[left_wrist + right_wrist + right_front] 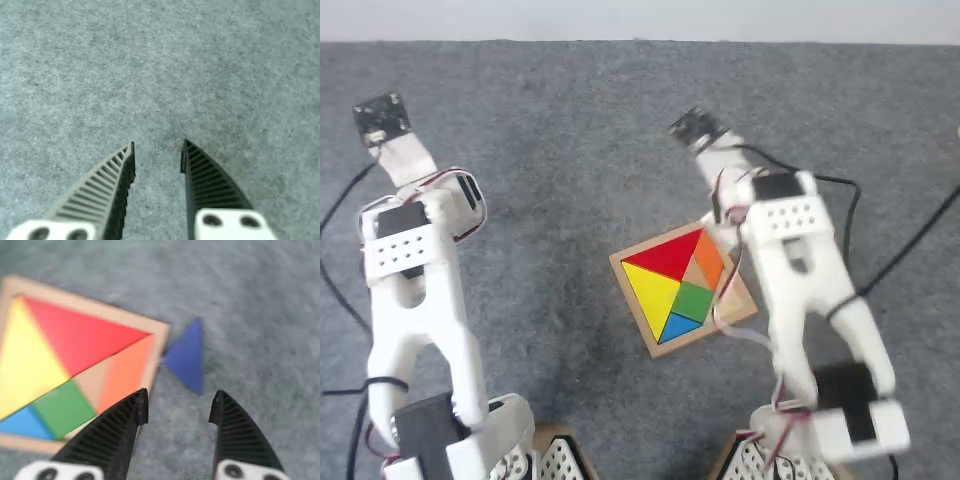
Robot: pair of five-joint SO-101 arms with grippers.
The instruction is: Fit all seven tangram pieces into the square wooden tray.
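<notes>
Our right end effector [181,396] hangs with jaws spread wide over the dark blue triangle [187,357], which lies on the table [260,300] just outside the wooden tray [159,332]. We judge it's lined up to grab. Our left end effector [157,150], partly open, hangs well apart.

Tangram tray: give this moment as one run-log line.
tray partly filled | dark blue triangle on carpet beside tray | right gripper open near triangle | left gripper open

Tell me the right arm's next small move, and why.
Probably shift the open right gripper over the dark blue triangle and lower onto it: that piece lies on the carpet just outside the tray, and the tray shows a bare gap beside the orange piece.
</notes>
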